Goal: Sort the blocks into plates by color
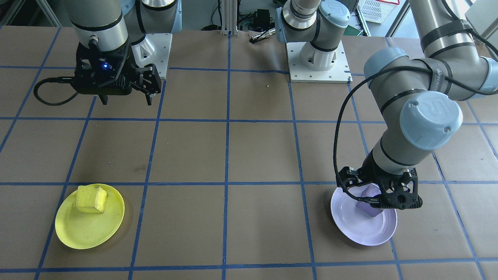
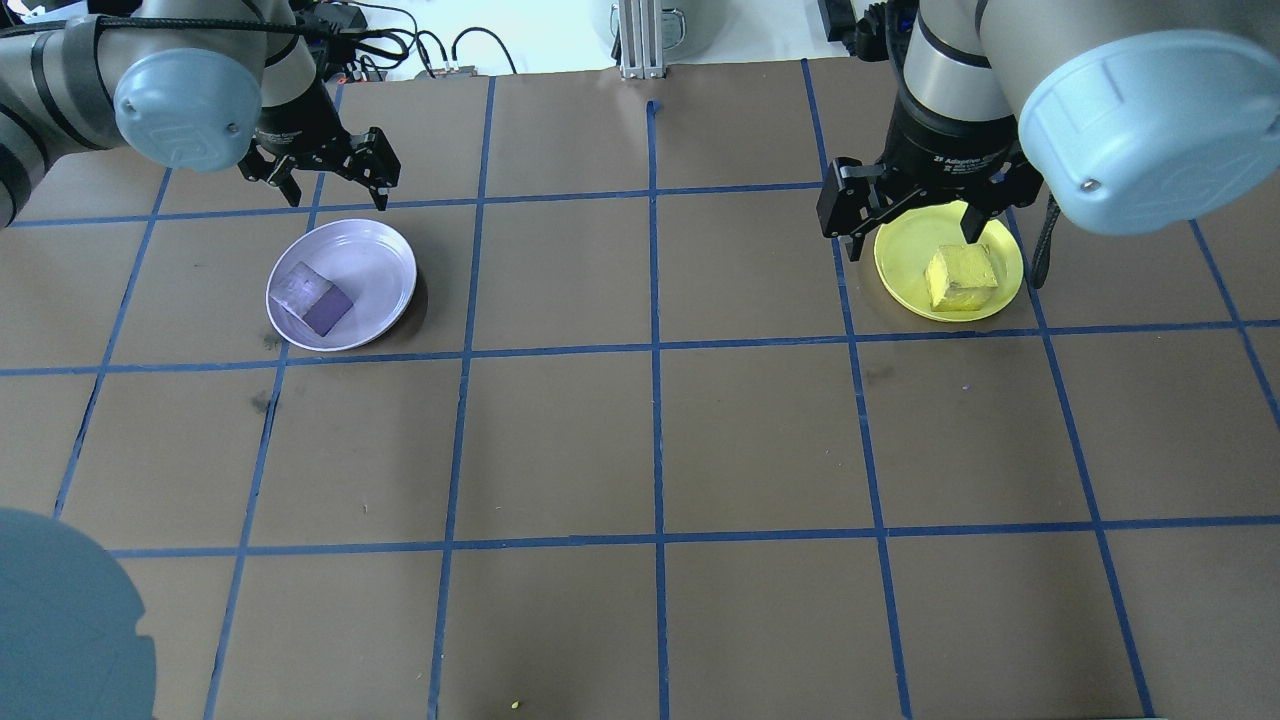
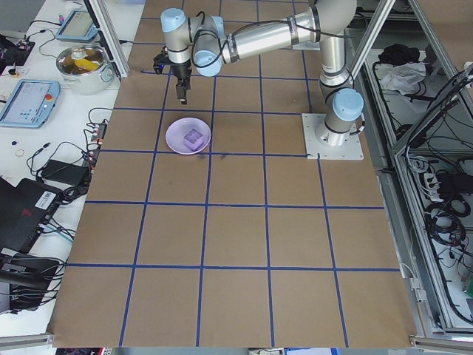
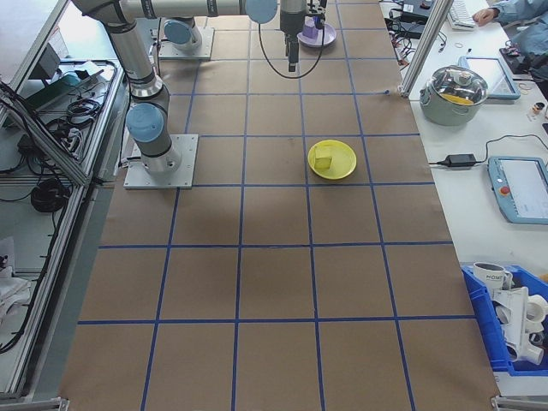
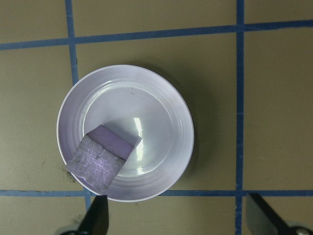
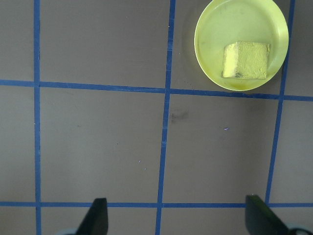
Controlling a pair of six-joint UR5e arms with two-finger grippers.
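Both blocks lie in matching plates; our left gripper (image 2: pixel 335 183) hangs released above the purple block (image 5: pixel 101 156), and the right gripper (image 1: pixel 128 90), apparently released too, is well apart from the yellow block (image 1: pixel 92 199).

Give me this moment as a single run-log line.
purple block in lavender plate | yellow block in yellow plate | left gripper open, empty | right gripper open, empty

Even, bright overhead light fills every view, with soft, short shadows beside the plates. A white glare streak sits on the glossy lavender plate (image 5: pixel 125 132). The wrist views look sharp at centre, while the claw fingertips (image 5: pixel 98 218) at the bottom edge blur.
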